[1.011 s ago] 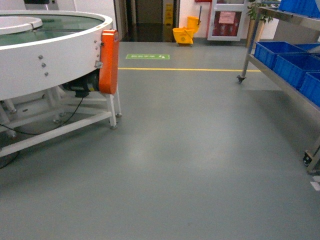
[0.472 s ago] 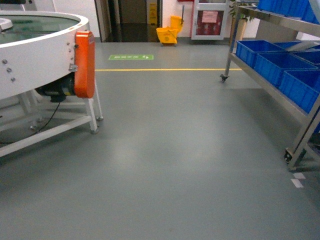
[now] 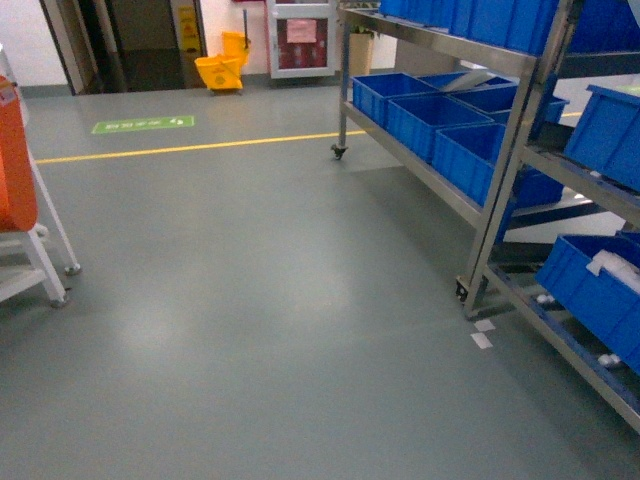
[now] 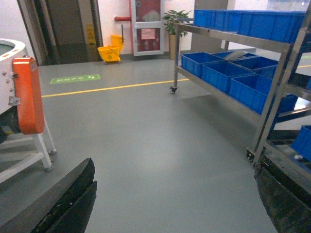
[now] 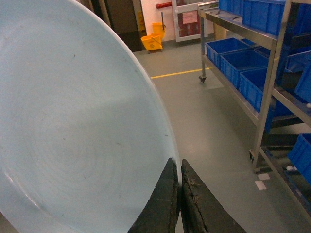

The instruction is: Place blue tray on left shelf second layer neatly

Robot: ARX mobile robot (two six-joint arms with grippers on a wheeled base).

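Note:
The blue tray (image 5: 73,121), pale sky-blue and smooth, fills the left half of the right wrist view, standing on edge. My right gripper (image 5: 180,167) is shut on its rim, one finger on each side of the edge. In the left wrist view my left gripper (image 4: 175,165) is open, its dark fingers (image 4: 73,194) wide apart with only floor between them. A steel shelf rack (image 3: 515,160) stands at the right of the head view. Neither gripper shows in the head view.
Deep-blue crates (image 3: 420,115) line the rack's layers, and a second rack (image 3: 600,190) with more crates stands nearer on the right. A white machine with an orange guard (image 3: 12,160) is at the left edge. A yellow mop bucket (image 3: 222,68) stands by the far doorway, beyond a yellow floor line (image 3: 200,147).
The head view has swung right: the round white machine slid off to the left edge, and the steel racks with blue crates came in closer on the right.

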